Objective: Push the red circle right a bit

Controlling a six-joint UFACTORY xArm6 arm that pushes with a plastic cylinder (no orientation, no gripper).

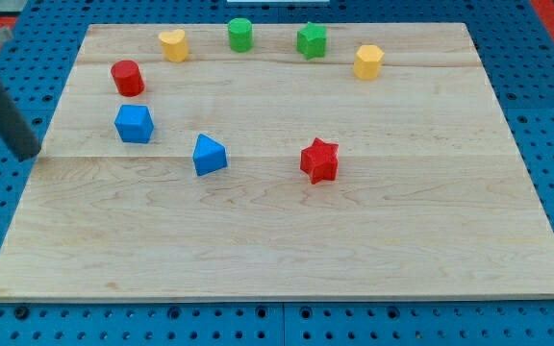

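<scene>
The red circle (127, 78) is a short red cylinder standing near the upper left of the wooden board (277, 240). My rod comes down from the view's top left corner, and my tip (29, 154) rests at the board's left edge, to the left of and below the red circle. It is well apart from the red circle and touches no block. A blue cube-like block (135, 124) sits just below the red circle.
A blue wedge-like block (209, 155) and a red star (319, 160) lie mid-board. Along the top edge stand a yellow heart (173, 44), a green cylinder (240, 35), a green star (311, 40) and a yellow hexagon (368, 61). A blue pegboard surrounds the board.
</scene>
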